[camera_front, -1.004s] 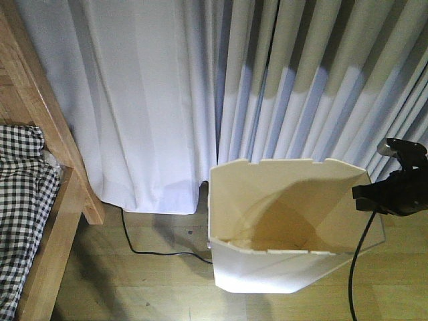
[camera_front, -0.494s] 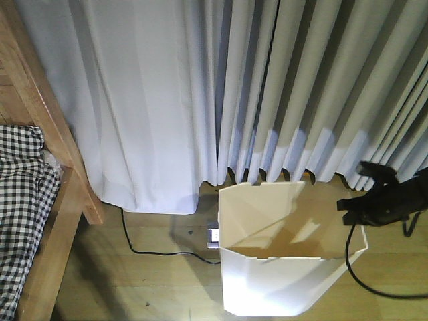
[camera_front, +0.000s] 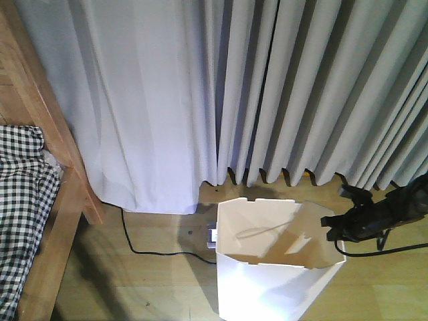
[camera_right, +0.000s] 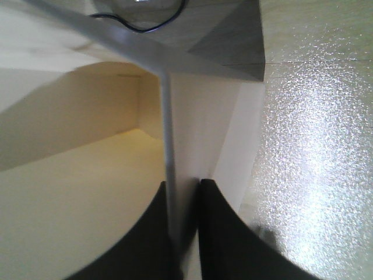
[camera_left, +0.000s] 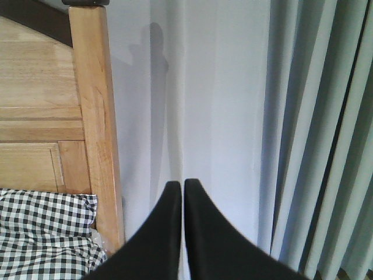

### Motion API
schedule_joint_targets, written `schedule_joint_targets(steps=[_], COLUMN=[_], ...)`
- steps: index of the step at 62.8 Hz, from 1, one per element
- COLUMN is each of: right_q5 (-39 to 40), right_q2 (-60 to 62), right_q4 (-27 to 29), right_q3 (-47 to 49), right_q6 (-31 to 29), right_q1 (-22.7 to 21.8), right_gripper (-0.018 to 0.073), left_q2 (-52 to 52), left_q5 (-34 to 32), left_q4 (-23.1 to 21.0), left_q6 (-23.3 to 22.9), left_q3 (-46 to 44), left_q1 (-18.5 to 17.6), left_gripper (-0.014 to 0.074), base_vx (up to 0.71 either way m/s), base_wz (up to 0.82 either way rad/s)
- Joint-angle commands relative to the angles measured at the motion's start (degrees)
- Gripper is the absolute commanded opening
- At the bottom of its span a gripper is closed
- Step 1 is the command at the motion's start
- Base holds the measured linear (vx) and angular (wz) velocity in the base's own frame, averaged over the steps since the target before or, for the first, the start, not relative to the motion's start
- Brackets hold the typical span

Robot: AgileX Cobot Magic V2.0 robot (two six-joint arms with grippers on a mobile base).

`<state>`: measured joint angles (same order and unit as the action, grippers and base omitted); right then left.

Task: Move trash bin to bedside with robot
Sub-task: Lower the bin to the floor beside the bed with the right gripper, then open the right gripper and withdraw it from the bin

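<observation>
The bin (camera_front: 267,294) is sinking lower than a second ago, with the right claw (camera_right: 183,195) clamping its rim, probably setting it down near the bed (camera_front: 67,200).

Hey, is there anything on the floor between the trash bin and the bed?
A thin black cable lies on the floor between the trash bin and the bed frame, running to a small white plug beside the bin. Nothing taller shows there.

No writing, label, brand mark or number can be read anywhere. The trash bin (camera_front: 267,294) is plain white, the bed frame (camera_front: 37,114) is bare wood, and the curtain (camera_front: 267,87) is unprinted.
</observation>
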<state>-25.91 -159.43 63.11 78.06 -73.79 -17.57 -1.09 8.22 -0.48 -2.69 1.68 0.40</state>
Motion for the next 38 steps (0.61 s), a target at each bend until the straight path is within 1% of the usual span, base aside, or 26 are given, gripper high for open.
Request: schedule_joint_targets(steps=[1,8,14,19,32,38], right_q5=[-12.37,-12.55,-12.49,-12.75,-12.52,-12.26], right_q2=[1.89,-0.55,-2.86,-4.66,-9.16,-11.15], right_q4=[3.01,3.93,6.43,8.71,9.31,11.39], right_q3=[2.7,5.07,7.43,9.15,12.34,12.92], right_q6=[-0.47,-0.47,-0.54,-0.54,-1.77,-3.45], right_q1=[1.89,4.5,5.92,6.26,7.21,7.28], right_gripper=[-0.0004,-0.0004,-0.0004,-0.0004,-0.0004,-0.0004], left_q2=[-0.55,-0.55,-0.55,-0.55,-0.55,-0.55], left_q5=[-4.1,-4.1,-4.1,-4.1,-4.1,-4.1], left_q4=[-0.47,-0.47,-0.47,-0.47,-0.47,-0.47], left_q6=[-0.53,-0.53,-0.53,-0.53,-0.53,-0.53], left_q3=[1.58,1.58,1.58,1.58,1.58,1.58], left_q1=[-0.18,-0.18,-0.18,-0.18,-0.18,-0.18], left_gripper=[-0.0006,-0.0006,-0.0006,-0.0006,-0.0006,-0.0006], base_vx=[0.0,0.0,0.0,0.0,0.0,0.0], base_wz=[0.0,0.0,0.0,0.0,0.0,0.0])
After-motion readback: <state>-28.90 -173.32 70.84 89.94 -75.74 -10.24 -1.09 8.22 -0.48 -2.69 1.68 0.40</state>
